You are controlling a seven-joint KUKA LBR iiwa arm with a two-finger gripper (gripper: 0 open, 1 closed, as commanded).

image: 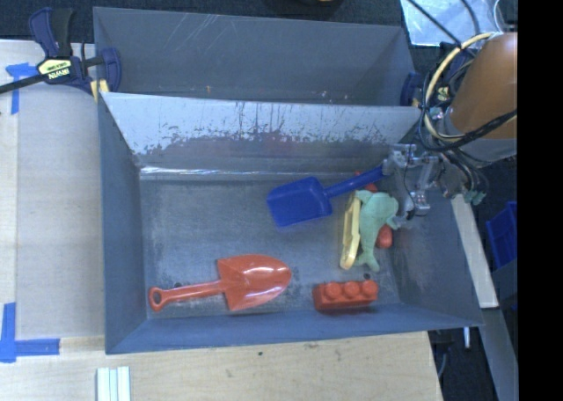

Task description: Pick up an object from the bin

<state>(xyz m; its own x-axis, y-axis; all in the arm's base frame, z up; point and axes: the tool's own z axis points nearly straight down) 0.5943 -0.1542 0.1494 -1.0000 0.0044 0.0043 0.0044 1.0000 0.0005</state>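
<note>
Bin: grey metal bin [264, 140], 6 loose things on its floor, most of them in the right half.
Orange shovel [237, 283]: near the front wall, left of centre. Its long axis ran left to right, with the handle to the left and the blade to the right.
Blue scoop [301, 201]: mid-floor, with the bowl to the left and the handle angled back and right toward the gripper.
Red block [346, 294]: front right, at the foot of the front wall, long side left to right.
Yellow piece [351, 232]: curved like a banana, long axis front to back, touching the green piece on its right.
Green piece [376, 219]: soft-looking and close to the gripper, at the right end of the floor. Its long axis ran front to back, broad end toward the back wall, thin tail toward the front.
Small red thing [385, 236]: against the green piece's right edge, kind unclear.
Gripper [412, 207]: low at the right end, just beside the green piece, close to the right slope.
Grip state: could not tell whether released or clenched. The end of the blue scoop's handle was seen in its fingers.
Step in hand (judged): gripping the blue scoop by its handle.
Doing it well (judged): close across the short width of the handle. Stay clear of the green piece and the right slope. Lift straight up, since the nearby yellow piece could drag along.
</note>
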